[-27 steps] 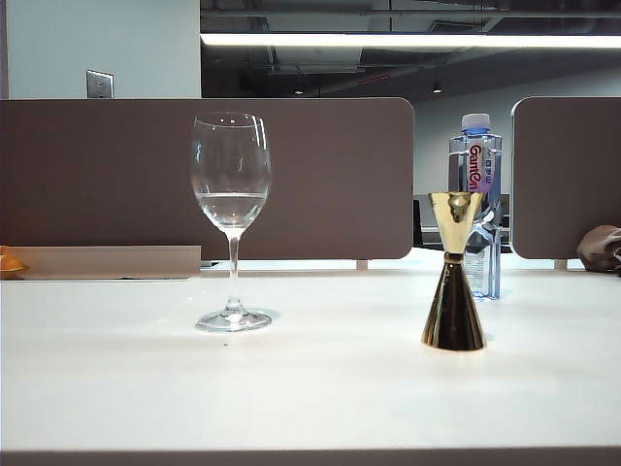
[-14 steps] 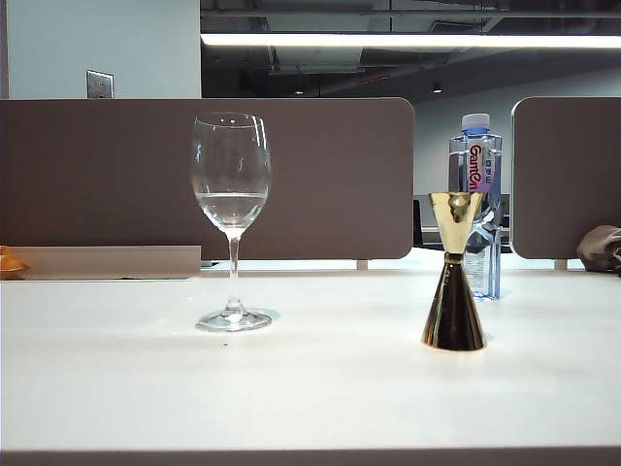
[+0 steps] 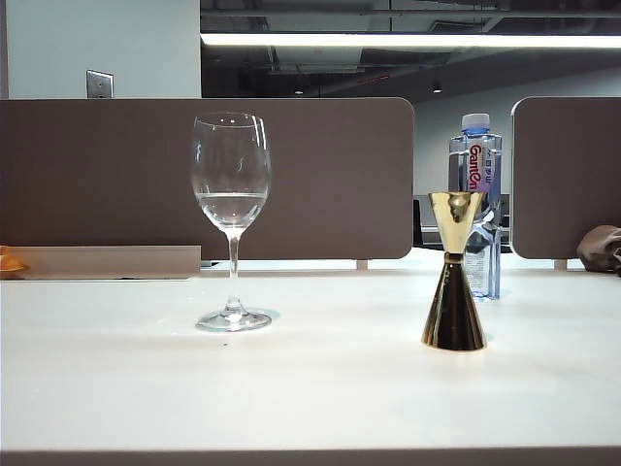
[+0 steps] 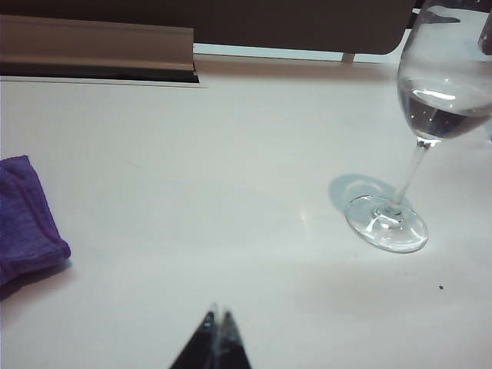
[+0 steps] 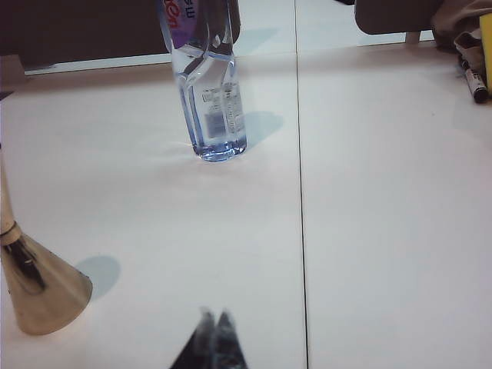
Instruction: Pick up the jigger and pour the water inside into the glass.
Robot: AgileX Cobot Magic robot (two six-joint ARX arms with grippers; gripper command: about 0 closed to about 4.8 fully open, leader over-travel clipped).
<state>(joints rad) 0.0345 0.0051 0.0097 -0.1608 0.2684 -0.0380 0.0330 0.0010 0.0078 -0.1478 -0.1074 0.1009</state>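
Observation:
The gold jigger [image 3: 453,275] stands upright on the white table at the right; its lower cone [image 5: 38,290] also shows in the right wrist view. The clear stemmed glass [image 3: 231,218] stands upright at the left, with water [image 3: 231,207] filling the lower part of its bowl. The left wrist view shows the glass [image 4: 419,146] too. My left gripper [image 4: 217,314] hovers over bare table, shut and empty, well short of the glass. My right gripper [image 5: 214,315] is also shut and empty, beside the jigger and apart from it. Neither arm appears in the exterior view.
A blue-capped plastic bottle [image 3: 475,201] stands behind the jigger, seen also as the bottle [image 5: 210,84] in the right wrist view. A purple cloth [image 4: 24,219] lies beside the left gripper. Brown partitions [image 3: 320,175] line the table's far edge. A table seam [image 5: 300,192] runs past the right gripper.

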